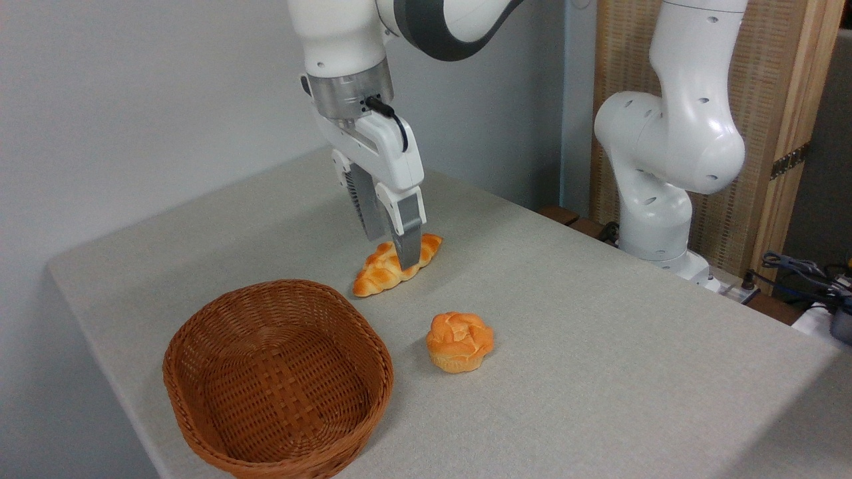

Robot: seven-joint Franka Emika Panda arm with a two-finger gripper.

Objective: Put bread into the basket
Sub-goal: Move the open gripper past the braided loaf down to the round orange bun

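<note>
claw (393, 249) hides loaf (383, 269) middle, basket (200, 372) bottom cropped

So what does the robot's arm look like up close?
The glossy white, rounded robot arm has a dark grey band at one joint and small round holes in its shell. A silver metal ring sits above the white end effector, which has two grey ridged fingers and a black cable plugged in.

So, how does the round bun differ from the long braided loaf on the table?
The bun is round with a swirled top; the braided loaf is long and narrow. The bun stands in the open, right of the basket; the loaf lies farther back, partly hidden behind the gripper. Both are orange-golden and rest on the table.
</note>
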